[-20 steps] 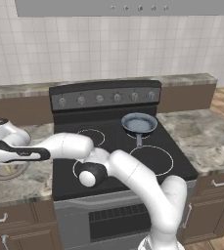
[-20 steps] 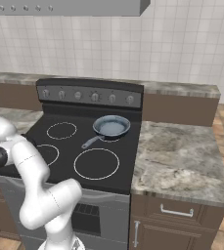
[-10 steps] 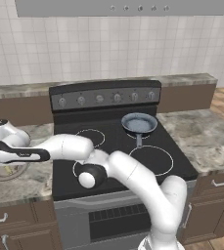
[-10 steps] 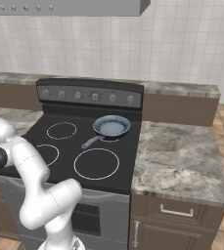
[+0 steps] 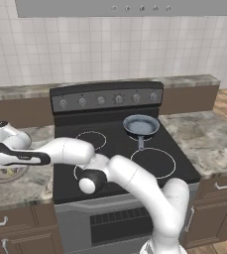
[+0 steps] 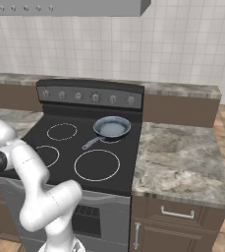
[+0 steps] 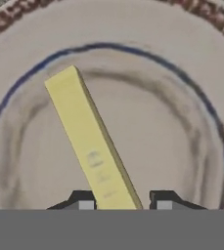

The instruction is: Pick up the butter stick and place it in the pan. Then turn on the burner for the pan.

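Left of the stove (image 5: 120, 149), fingers (image 7: 85, 204) flanked the butter (image 7: 91, 143), grip undetermined; pan (image 5: 141, 125) empty, burner unlit.

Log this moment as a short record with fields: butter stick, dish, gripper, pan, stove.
butter stick: pale yellow bar lying at a slant on the dish, its near end between the fingertips
dish: round grey-brown plate with a blue ring, on the counter left of the stove
gripper: low over the dish, one fingertip on each side of the butter stick; contact not clear
pan: grey-blue, empty, on the rear right burner
stove: black cooktop, knobs along the back panel
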